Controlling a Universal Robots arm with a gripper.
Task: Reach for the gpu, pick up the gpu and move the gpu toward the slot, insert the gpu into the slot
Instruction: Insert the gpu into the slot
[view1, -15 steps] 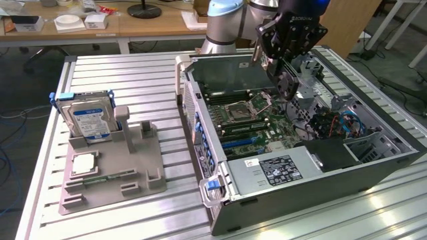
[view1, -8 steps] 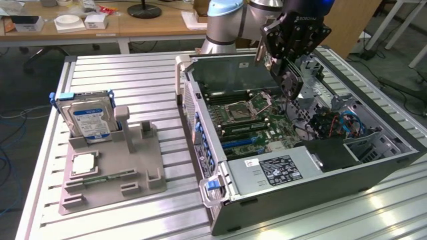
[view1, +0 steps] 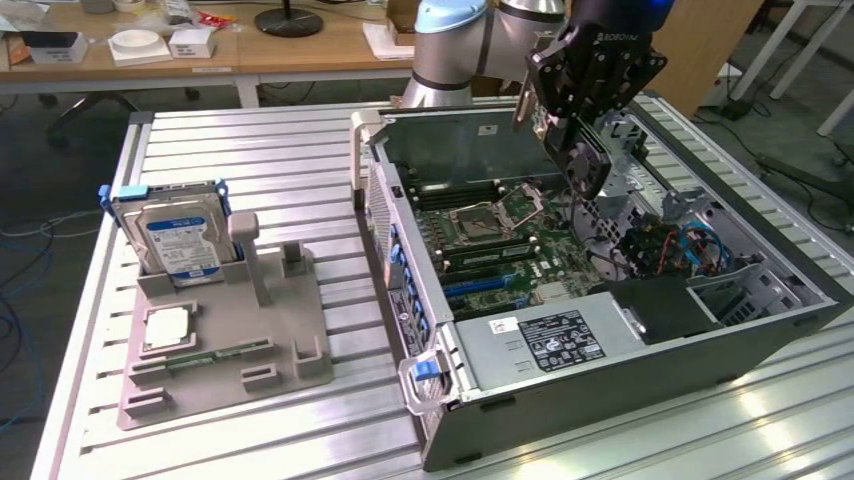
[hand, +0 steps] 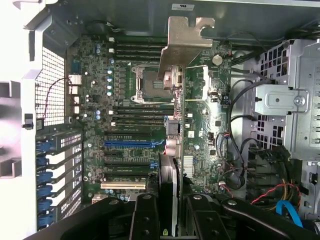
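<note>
Gripping thin flat gpu (view1: 587, 165) | black claw (hand: 172, 216) clenched on it | silver bracket (hand: 182, 45) over green motherboard (hand: 125, 107)

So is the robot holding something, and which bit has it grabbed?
Yes, the gpu. The jaws pinch its two flat sides at the upper edge, above the open computer case.

Exterior view: looking down from high above the near side of the slatted table (view1: 267, 150), facing the far desks (view1: 134, 62), taking in the whole open computer case (view1: 641, 365). Wrist view: peering down from just behind the gripper (hand: 172, 206) along the gpu (hand: 170, 175), hovering close above. Sharing the motherboard (view1: 501, 240) (hand: 210, 125).
</note>
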